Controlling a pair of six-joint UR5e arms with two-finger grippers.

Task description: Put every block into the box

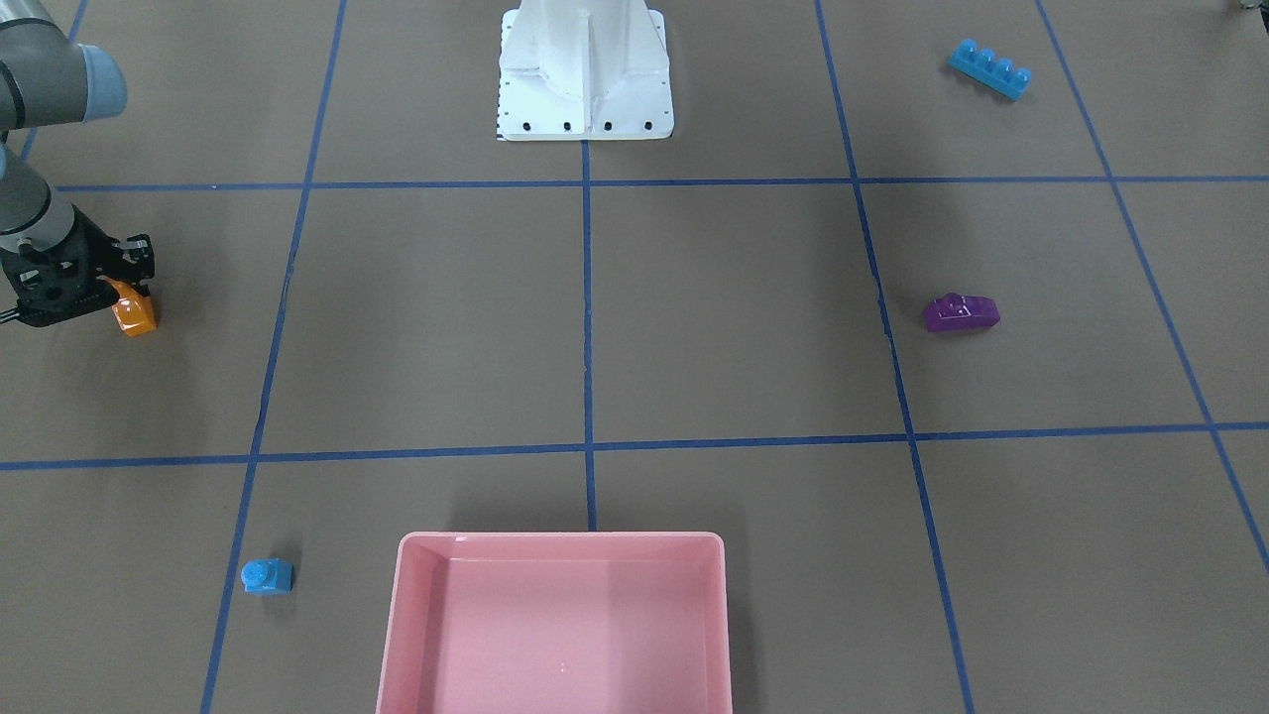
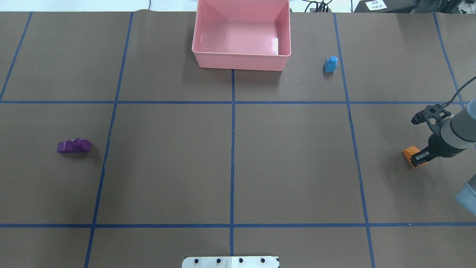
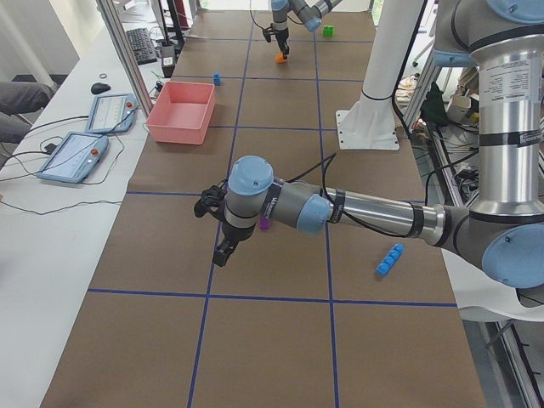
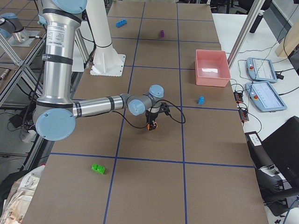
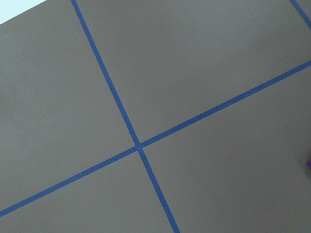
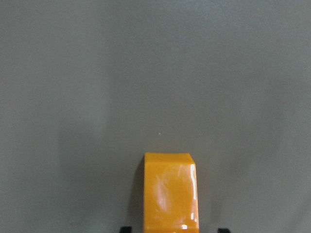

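**Brown paper table: five bricks out, right gripper astride the orange one**

Brown paper marked with a grid of blue tape covers the table, and the robot's white base plate (image 2: 230, 261) sits at its near edge. Nearest the base, on the robot's left, lies the long blue four-stud plastic brick (image 1: 989, 69).

Further out on that side, the purple plastic brick (image 2: 74, 146) rests on the paper. In the side view from the left end, the left gripper (image 3: 223, 249) hangs above the paper close to that brick. I cannot tell whether its fingers are apart or together.

About as far out on the robot's right, the orange plastic brick (image 2: 409, 153) sits on the paper. The right gripper (image 2: 418, 156) is down around it. The wrist view shows both black fingertips spread wider than the brick, with a gap on each side.

Beyond that stands the small blue single-stud brick (image 2: 330, 64), near the right end of the shallow pink plastic tray (image 2: 241, 61). The tray sits at the far edge on the centre tape line. All five bricks are outside it.
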